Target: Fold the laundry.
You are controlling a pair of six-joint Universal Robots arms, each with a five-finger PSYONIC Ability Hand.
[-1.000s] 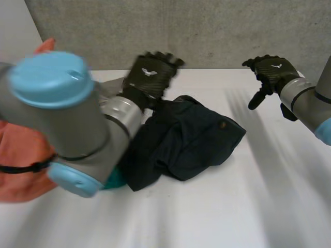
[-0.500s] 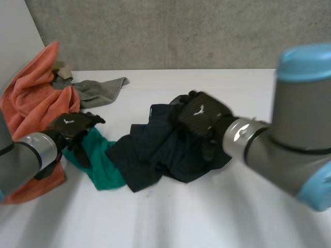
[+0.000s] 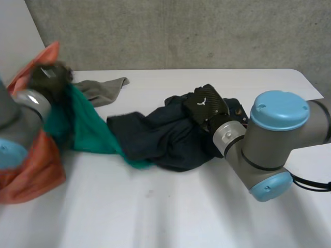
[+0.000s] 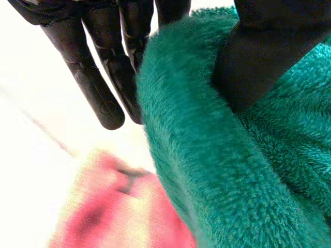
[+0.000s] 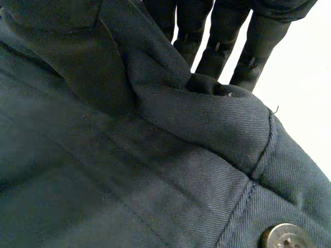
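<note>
Left hand (image 3: pixel 49 77) up high, pinching green cloth (image 3: pixel 90 135) between thumb and fingers (image 4: pixel 106 88); right hand (image 3: pixel 207 106) palm-down, elbow forward.

A grey wall (image 3: pixel 170 31) is standing behind the white table (image 3: pixel 170 217). Soft light is shining on the table top.

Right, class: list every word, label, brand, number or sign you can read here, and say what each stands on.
No words or numbers can be read anywhere.
White emblem without letters: on the back of the right hand.
Faint round mark, unreadable: on a finger of the left hand, which pinches the green cloth.
Metal button on the dark garment: any stamp is too blurred to read.
</note>
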